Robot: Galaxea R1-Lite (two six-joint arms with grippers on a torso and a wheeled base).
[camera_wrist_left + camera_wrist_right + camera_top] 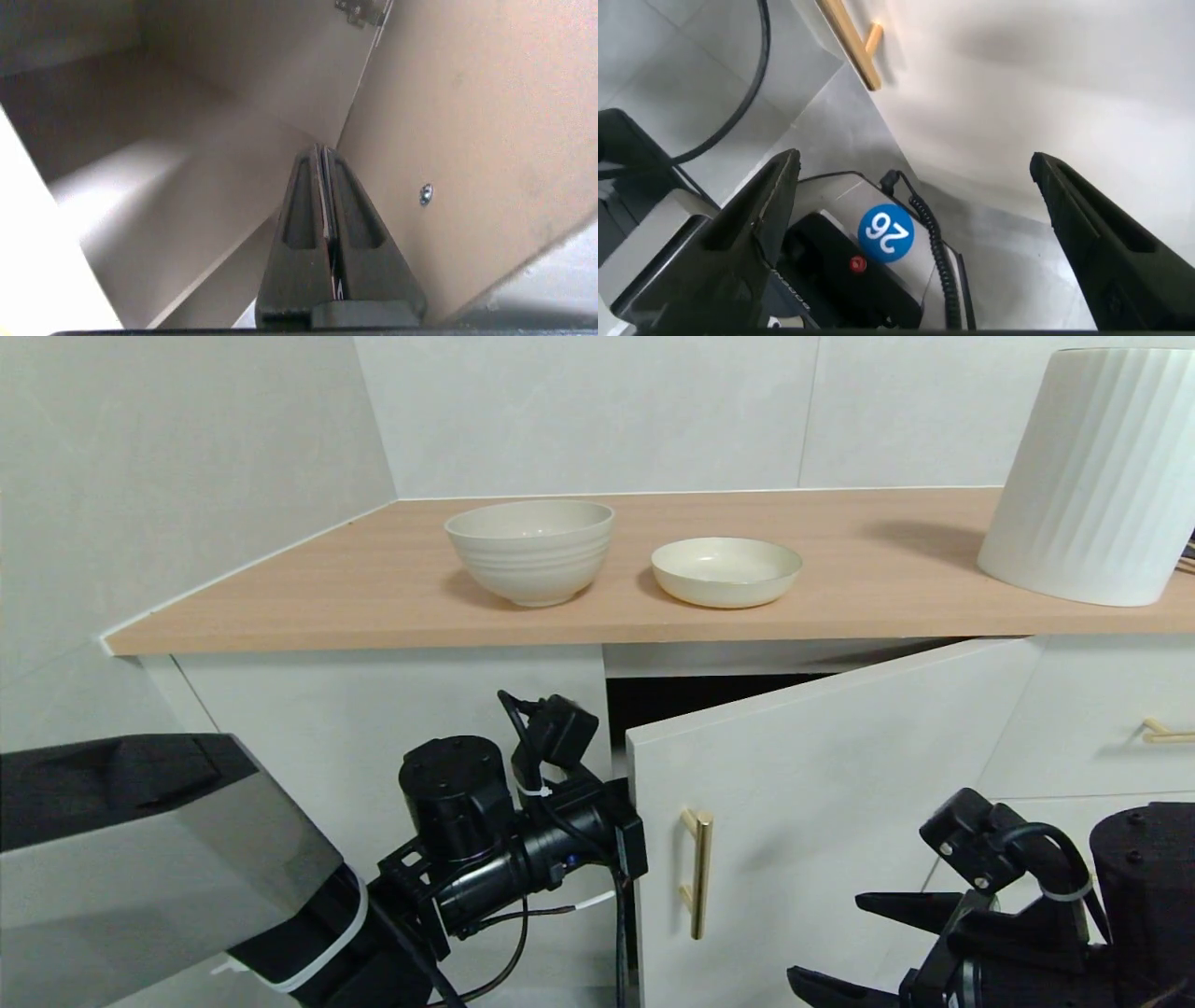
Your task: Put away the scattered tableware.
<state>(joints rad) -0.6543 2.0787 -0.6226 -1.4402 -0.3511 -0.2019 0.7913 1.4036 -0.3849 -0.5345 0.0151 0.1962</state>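
Note:
A deep cream bowl point(529, 549) and a shallow cream dish point(726, 571) stand side by side on the wooden counter point(373, 588). Below them the cabinet door point(822, 775) with its gold handle point(695, 871) stands partly open. My left gripper point(324, 173) is shut with nothing in it, poked into the gap at the door's free edge, alongside the door's inner face point(486, 131). My right gripper point(854, 943) hangs open and empty, low in front of the door, to the right of the handle point(850, 42).
A tall white ribbed container point(1102, 476) stands at the counter's right end. Tiled walls close the back and the left. Inside the cabinet a bare shelf point(159, 196) shows. A drawer with a gold handle point(1167, 732) lies to the right of the door.

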